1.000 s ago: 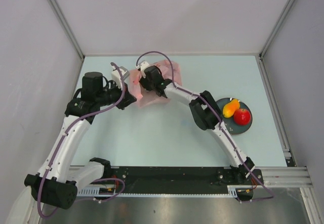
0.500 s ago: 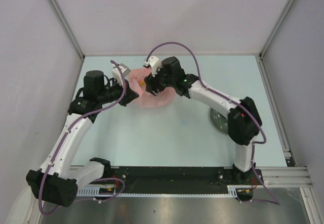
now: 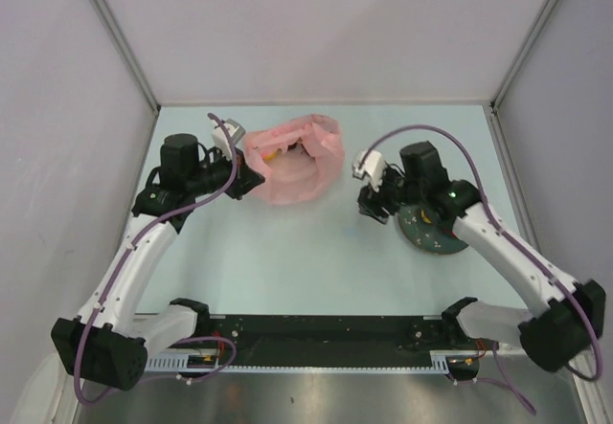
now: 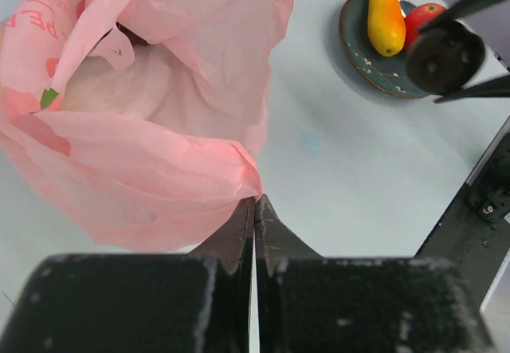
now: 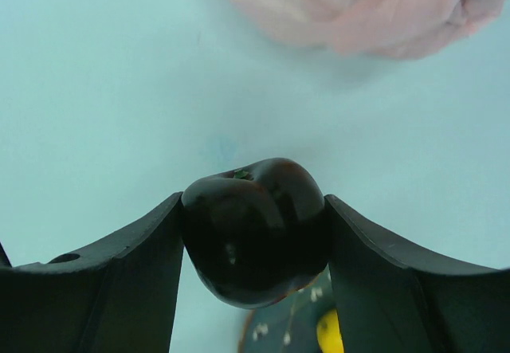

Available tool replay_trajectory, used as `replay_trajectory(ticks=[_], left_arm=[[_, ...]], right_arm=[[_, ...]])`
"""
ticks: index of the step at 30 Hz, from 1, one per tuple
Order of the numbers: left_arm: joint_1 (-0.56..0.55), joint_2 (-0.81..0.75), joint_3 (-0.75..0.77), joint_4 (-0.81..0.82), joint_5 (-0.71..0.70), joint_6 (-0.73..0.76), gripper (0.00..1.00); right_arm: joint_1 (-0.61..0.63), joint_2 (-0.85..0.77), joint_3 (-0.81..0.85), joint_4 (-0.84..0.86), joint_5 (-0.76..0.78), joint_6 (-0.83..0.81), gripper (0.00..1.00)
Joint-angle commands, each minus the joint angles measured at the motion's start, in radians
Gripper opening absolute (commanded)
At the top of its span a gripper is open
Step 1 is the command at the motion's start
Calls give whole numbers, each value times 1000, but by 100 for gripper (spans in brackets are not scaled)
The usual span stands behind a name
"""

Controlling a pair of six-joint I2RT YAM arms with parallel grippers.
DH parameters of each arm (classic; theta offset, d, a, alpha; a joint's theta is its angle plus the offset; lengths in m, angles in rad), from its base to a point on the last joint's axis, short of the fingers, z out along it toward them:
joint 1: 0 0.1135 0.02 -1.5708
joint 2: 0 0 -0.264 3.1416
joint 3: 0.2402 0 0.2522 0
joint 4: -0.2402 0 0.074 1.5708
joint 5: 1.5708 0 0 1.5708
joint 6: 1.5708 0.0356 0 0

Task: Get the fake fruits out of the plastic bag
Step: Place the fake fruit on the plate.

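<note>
Status, two fruits on the plate [image 4: 362,64], one held in the right gripper.

Right gripper [image 5: 253,209]: jaws spread partway and clamped on the dark purple fruit [image 5: 255,241], one finger on each side. The fruit is glossy and round, with a bit of green at the top. In the top view I see this gripper [image 3: 372,204] just off the plate's left rim, above the table [image 3: 316,261]. The right arm covers much of the plate there.

On the plate: the yellow-orange fruit [image 4: 386,22] lies lengthwise and the red apple [image 4: 426,14] is touching it on the right. I only get them clearly in the left wrist view, where the right gripper's tip partly blocks the apple.

Left gripper [image 4: 255,205]: jaws pressed fully together, pinching the film of the plastic bag [image 4: 159,130] at its near edge. From above, this gripper [image 3: 251,180] is on the side of the bag facing away from the plate.

The bag [image 3: 292,161] sits well left of the plate and farther back, mouth open. There's a small orange patch inside the mouth. I can't tell whether it's a fruit or print on the bag.
</note>
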State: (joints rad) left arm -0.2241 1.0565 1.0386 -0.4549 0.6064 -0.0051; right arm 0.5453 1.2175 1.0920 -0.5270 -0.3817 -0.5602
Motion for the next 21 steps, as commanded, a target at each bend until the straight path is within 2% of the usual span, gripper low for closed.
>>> replay_trajectory(ticks=[1, 6, 10, 15, 21], left_arm=[[3, 14, -6, 56, 15, -53, 0], [5, 63, 12, 61, 32, -82, 0], [0, 79, 29, 64, 33, -85, 0], [0, 71, 23, 67, 27, -82, 0], [0, 43, 2, 59, 20, -73, 0]], right_arm=[[-33, -215, -107, -209, 27, -263, 27], [-129, -409, -263, -365, 58, -521, 28], [-261, -452, -346, -424, 52, -737, 28], [-418, -379, -357, -435, 46, -921, 28], [-502, -267, -356, -392, 47, -1090, 28]])
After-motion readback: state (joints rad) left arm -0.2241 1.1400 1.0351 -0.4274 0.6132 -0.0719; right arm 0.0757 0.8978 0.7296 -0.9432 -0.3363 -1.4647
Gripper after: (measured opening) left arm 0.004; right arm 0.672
